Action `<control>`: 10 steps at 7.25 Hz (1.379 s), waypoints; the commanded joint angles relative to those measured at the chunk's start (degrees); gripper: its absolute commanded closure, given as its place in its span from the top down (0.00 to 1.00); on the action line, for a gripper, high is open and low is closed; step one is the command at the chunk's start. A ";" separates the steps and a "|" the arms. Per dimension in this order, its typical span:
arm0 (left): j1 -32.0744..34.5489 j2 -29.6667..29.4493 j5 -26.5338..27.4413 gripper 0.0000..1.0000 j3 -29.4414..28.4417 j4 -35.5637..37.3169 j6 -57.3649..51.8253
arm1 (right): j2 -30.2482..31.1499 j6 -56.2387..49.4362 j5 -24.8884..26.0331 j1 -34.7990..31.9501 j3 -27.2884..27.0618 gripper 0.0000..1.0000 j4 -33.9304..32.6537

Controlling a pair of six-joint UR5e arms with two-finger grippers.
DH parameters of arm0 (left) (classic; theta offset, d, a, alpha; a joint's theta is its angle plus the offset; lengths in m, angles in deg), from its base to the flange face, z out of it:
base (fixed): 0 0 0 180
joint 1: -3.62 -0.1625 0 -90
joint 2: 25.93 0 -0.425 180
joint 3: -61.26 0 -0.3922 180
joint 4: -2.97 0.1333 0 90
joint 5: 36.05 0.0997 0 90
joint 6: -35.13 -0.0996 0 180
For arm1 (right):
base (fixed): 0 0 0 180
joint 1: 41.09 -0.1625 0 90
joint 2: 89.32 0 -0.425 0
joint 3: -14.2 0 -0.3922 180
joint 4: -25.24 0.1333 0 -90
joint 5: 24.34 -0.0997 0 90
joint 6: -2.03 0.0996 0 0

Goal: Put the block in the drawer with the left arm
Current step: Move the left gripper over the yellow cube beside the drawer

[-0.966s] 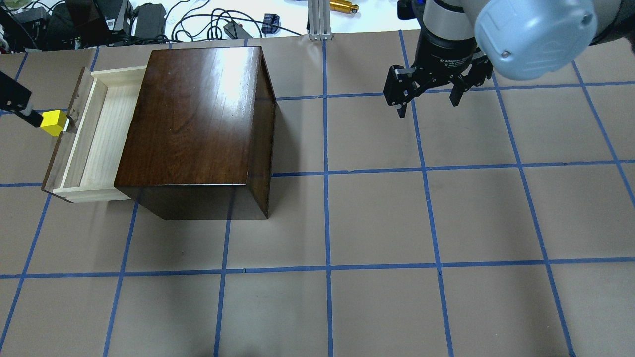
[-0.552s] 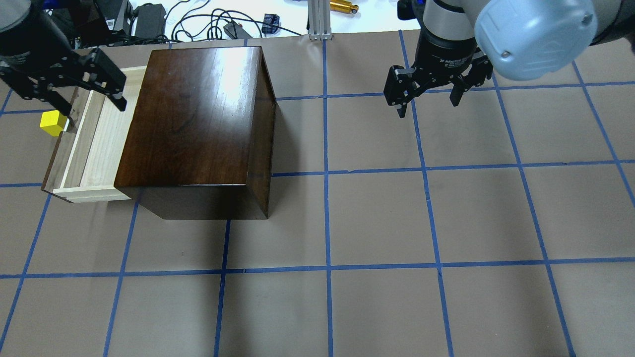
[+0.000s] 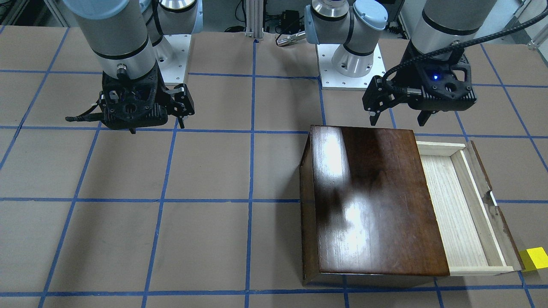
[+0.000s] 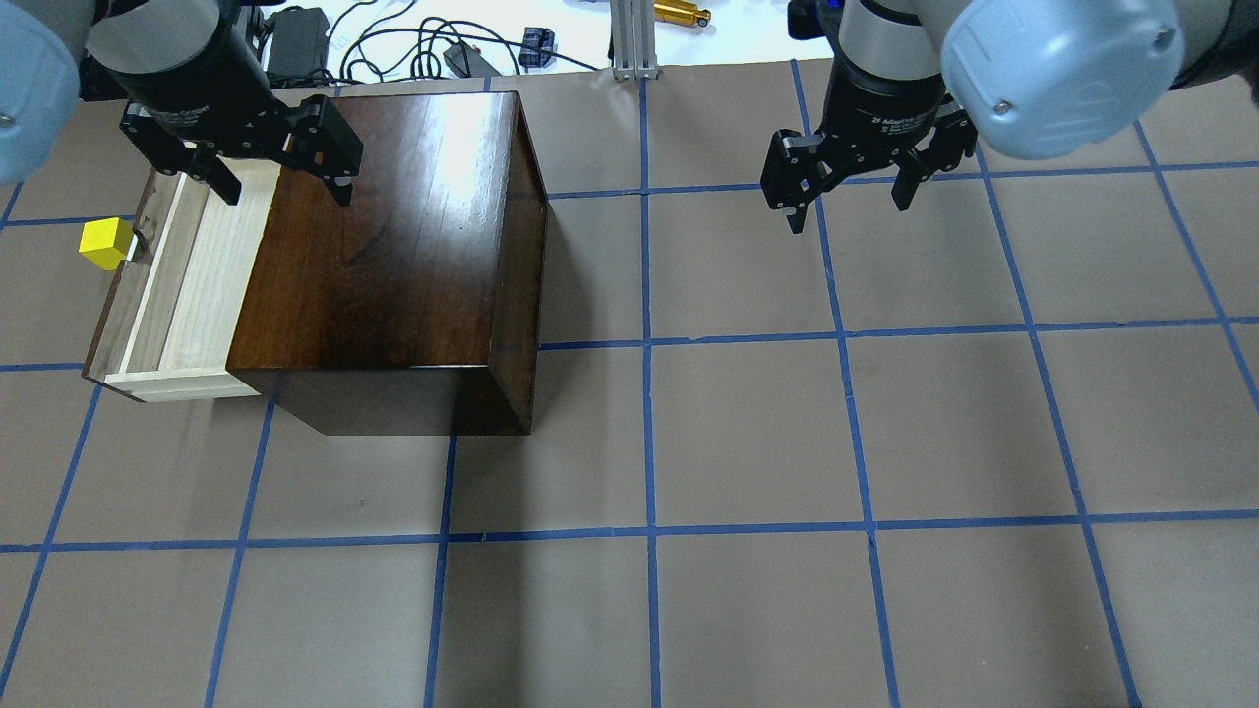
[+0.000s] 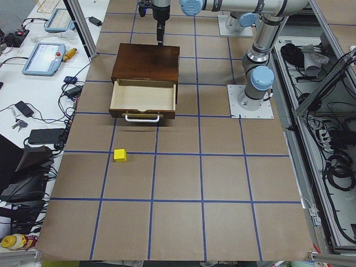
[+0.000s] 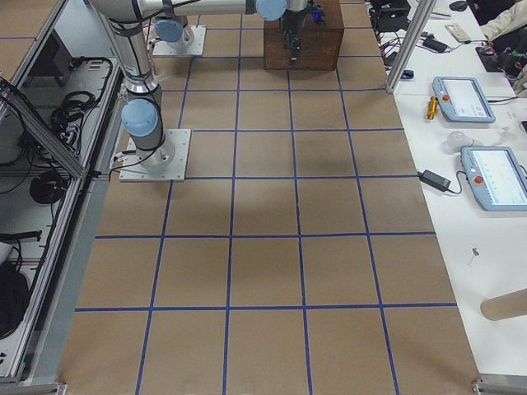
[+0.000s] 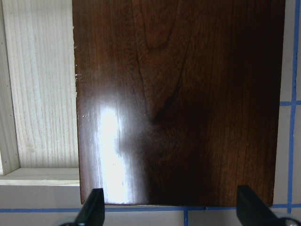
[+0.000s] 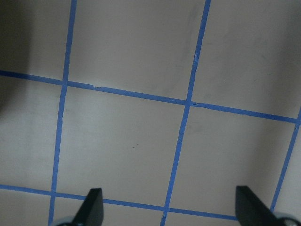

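Worktop (image 4: 748, 433): brown paper with a blue tape grid. Left arm (image 3: 449, 17), the one with the ribbed hose, reaches over the far-left part; the right arm (image 4: 1052, 69) sits over the right half toward the far edge. Dark wooden box (image 4: 393, 226) stands in the far-left area, glossy top up. The drawer (image 4: 187, 285) is pulled out toward the left end edge, pale floor bare, nothing in it. Left gripper (image 4: 285, 187) hovers above the box's robot-side edge, about midway along it; its fingers are spread wide with nothing between them, and the wrist view shows box top, drawer floor and taped paper below. Right gripper (image 4: 850, 211) hangs over bare paper, fingers also apart and empty, wrist view showing just grid lines. The block (image 5: 119, 154) is on the paper outside the drawer, between the dark drawer front and the left end edge. From overhead it looks right against the front's notch, but the left-end view shows a strip of bare paper between them, so near, not touching. Neither gripper is near it.
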 commanded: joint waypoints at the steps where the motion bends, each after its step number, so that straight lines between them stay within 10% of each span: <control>1: 0.13 0.20 0.40 1.00 -0.09 0.96 0.05 | 0.00 -0.03 0.02 0.00 0.00 1.00 0.00; 5: -3.71 1.16 2.33 1.00 -0.36 0.27 -8.77 | 0.00 0.06 0.02 0.00 0.00 1.00 0.00; 10: -30.57 -1.72 1.63 1.00 -3.68 0.00 -48.55 | 0.00 0.06 0.02 0.00 0.00 1.00 0.00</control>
